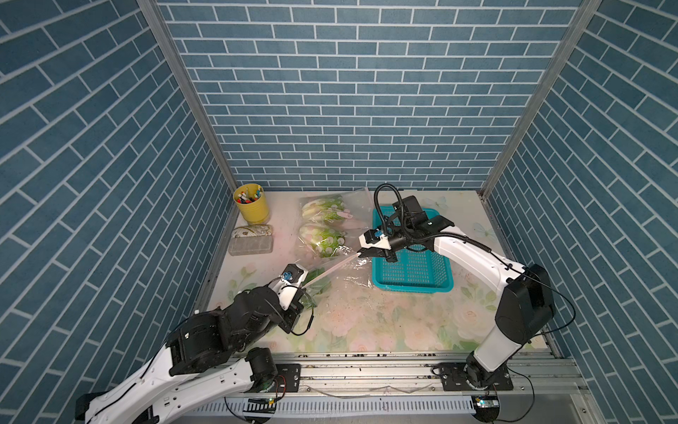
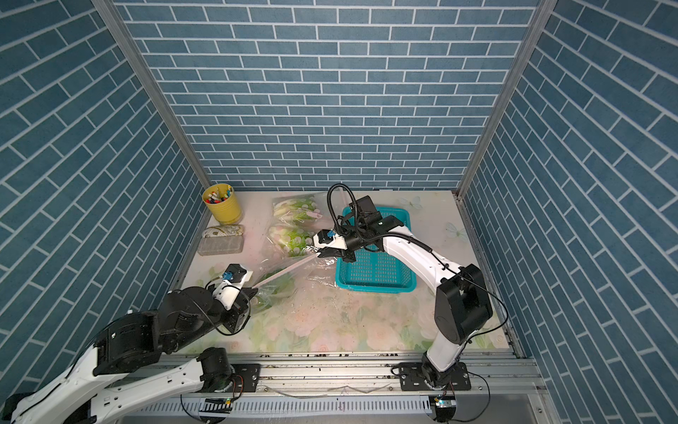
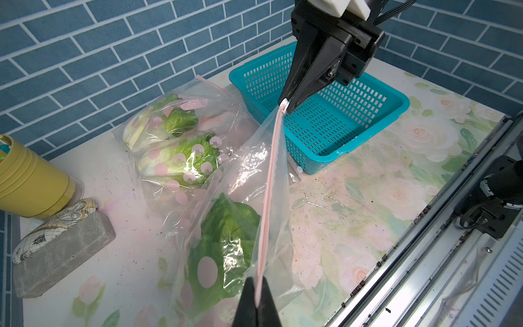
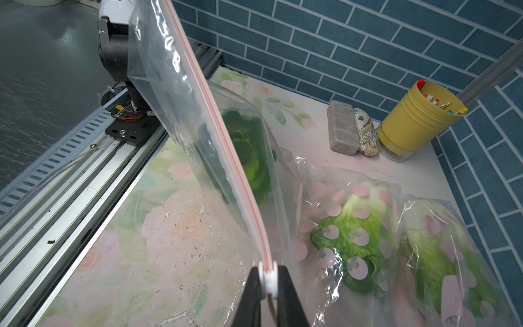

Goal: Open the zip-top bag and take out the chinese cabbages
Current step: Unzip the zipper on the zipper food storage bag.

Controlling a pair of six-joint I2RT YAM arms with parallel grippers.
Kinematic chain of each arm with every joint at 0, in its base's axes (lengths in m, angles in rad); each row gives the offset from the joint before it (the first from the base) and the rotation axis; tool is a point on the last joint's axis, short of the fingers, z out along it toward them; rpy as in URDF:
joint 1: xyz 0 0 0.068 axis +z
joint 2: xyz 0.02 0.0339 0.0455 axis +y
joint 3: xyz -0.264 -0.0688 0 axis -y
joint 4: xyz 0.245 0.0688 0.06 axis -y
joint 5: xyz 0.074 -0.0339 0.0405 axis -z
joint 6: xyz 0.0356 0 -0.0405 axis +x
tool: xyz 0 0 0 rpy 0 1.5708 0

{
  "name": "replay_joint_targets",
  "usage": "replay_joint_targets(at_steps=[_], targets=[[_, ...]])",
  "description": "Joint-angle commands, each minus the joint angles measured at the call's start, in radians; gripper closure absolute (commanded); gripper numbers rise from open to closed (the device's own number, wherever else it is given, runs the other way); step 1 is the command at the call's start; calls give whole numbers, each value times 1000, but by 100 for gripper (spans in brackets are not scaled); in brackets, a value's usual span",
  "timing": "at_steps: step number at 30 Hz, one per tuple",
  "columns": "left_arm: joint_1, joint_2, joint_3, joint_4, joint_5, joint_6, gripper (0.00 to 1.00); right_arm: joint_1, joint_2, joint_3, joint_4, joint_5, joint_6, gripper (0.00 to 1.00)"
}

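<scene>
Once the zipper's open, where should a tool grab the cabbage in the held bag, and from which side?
Pinch the cabbage across its leafy end, coming in under the zip strip from the robot's side. Its green leaves face that opening; its base is out of sight, deeper in the bag, so probably unreachable.

Three cabbages (image 3: 181, 161) (one bag (image 3: 249, 158) each), one basket (image 3: 397, 94), one cup (image 3: 31, 181)

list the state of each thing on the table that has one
zip-top bag, lying on the table, mouth edge lifted, looks zipped shut
zip strip, stretched taut between both grippers
slider, at the right gripper's end of the strip
chinese cabbages, one inside the bag, the other two in separate bags
teal basket, upright, empty
yellow cup, upright, holding pens or markers
left gripper, shut on the zip strip
right gripper, shut on the slider
</scene>
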Motion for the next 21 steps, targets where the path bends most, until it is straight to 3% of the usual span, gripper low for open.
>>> replay_joint_targets(at_steps=[1,16,18,21], targets=[[5,-25,38,-51,-12,-11,100,-58,29,-21,-14,92,-34,100],[6,-11,30,-33,1,-14,100,-102,42,-49,6,91,-3,100],[5,-4,22,-19,9,-15,100,-102,30,-49,30,99,57,77],[5,16,4,12,24,-22,100,-95,-6,-59,115,123,213,59]])
